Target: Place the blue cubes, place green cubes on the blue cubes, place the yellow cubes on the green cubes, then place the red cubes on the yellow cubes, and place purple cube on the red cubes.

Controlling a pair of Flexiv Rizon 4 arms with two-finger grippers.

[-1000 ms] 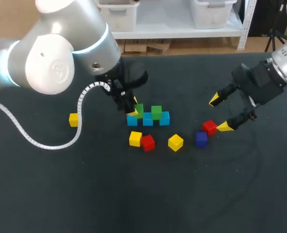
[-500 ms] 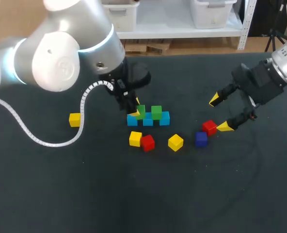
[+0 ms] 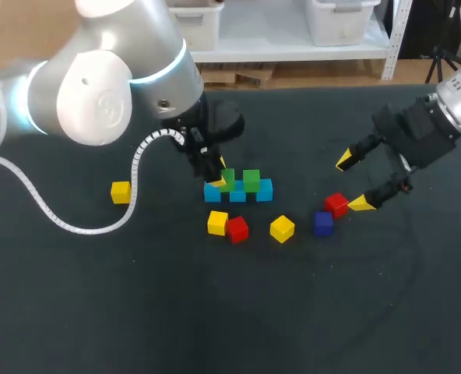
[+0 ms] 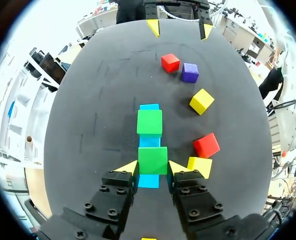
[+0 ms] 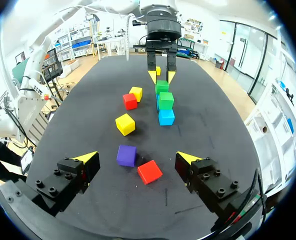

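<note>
Three blue cubes [image 3: 237,193] lie in a row on the dark table. One green cube [image 3: 251,180] sits on the row's right part. My left gripper [image 3: 221,178] is shut on a second green cube [image 4: 152,160], held over the nearest blue cube [image 4: 149,181] and the middle one; whether it rests on them I cannot tell. Yellow cubes [image 3: 217,223] [image 3: 282,228] and a red cube [image 3: 237,228] lie in front of the row. My right gripper [image 3: 353,181] stands open beside another red cube [image 5: 150,171] and the purple cube [image 5: 126,155].
A lone yellow cube [image 3: 121,192] lies far left, by the white cable [image 3: 75,228] looping from my left arm. The table's near half holds nothing else.
My left gripper has shifted slightly right with its green cube, closer to the other green cube. The right arm has kept still.
</note>
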